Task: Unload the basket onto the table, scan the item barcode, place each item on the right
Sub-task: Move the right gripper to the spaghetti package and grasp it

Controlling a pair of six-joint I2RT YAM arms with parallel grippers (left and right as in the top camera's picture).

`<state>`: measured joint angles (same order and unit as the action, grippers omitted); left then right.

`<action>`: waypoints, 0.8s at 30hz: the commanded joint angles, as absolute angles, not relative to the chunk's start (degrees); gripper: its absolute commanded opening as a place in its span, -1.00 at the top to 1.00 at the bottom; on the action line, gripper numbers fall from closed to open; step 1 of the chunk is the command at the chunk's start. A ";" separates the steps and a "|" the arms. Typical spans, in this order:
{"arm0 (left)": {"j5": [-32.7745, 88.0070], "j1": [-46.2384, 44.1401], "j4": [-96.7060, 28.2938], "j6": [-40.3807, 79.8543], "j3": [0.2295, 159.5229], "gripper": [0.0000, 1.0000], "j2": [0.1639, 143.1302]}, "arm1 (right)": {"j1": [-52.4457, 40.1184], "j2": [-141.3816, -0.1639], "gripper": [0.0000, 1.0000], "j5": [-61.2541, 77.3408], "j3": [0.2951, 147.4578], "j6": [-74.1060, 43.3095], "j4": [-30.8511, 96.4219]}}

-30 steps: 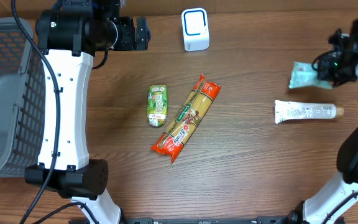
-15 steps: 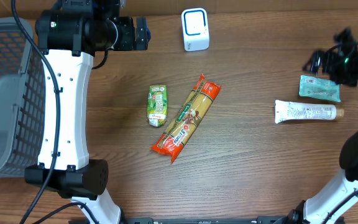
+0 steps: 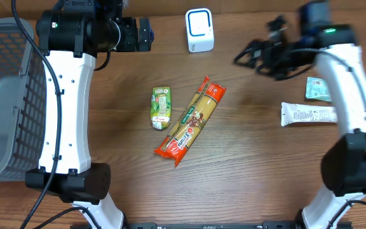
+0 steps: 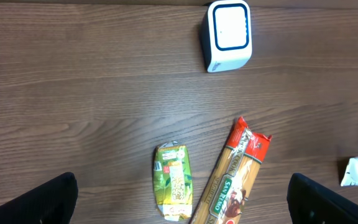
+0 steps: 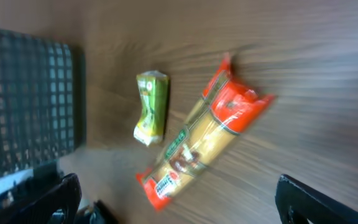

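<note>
The left gripper (image 3: 146, 33) sits at the upper left of the overhead view. In its wrist view, its fingers (image 4: 39, 202) show only at the two bottom corners, spread wide with nothing between them. The right gripper (image 3: 251, 57) is blurred in the upper right of the overhead view, above bare table (image 3: 259, 159). Its own camera shows its fingers (image 5: 319, 202) at the bottom corners, fully apart and holding nothing. The white scanner (image 3: 199, 30) stands at the top centre of the table. Below it, in the middle of the frame, a long red and yellow pasta packet (image 3: 190, 121) lies on a slant. A small green carton (image 3: 161, 107) lies just beside it on its left, not touching it. At the right edge a white tube (image 3: 308, 114) lies flat. A teal packet (image 3: 317, 89) is just above the tube, partly hidden by the right arm. A grey mesh basket (image 3: 5, 95) fills the far left.
</note>
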<state>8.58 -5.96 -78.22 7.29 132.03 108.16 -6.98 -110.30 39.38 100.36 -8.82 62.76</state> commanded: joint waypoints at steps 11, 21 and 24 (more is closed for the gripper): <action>8.40 -6.02 -78.17 6.39 132.38 -0.99 108.47 | -29.63 -111.37 -1.00 14.39 82.76 -48.64 40.73; 8.43 -6.02 -78.17 6.39 132.38 -0.99 108.47 | -40.23 -111.87 -0.65 -0.73 77.58 -61.56 37.26; 8.40 -6.02 -78.17 6.39 132.38 -0.99 108.47 | -41.08 -112.79 -0.53 -2.50 77.14 -61.65 35.75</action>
<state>8.58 -5.96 -78.24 7.29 132.03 108.16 -40.97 -112.07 2.39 77.76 -58.74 36.75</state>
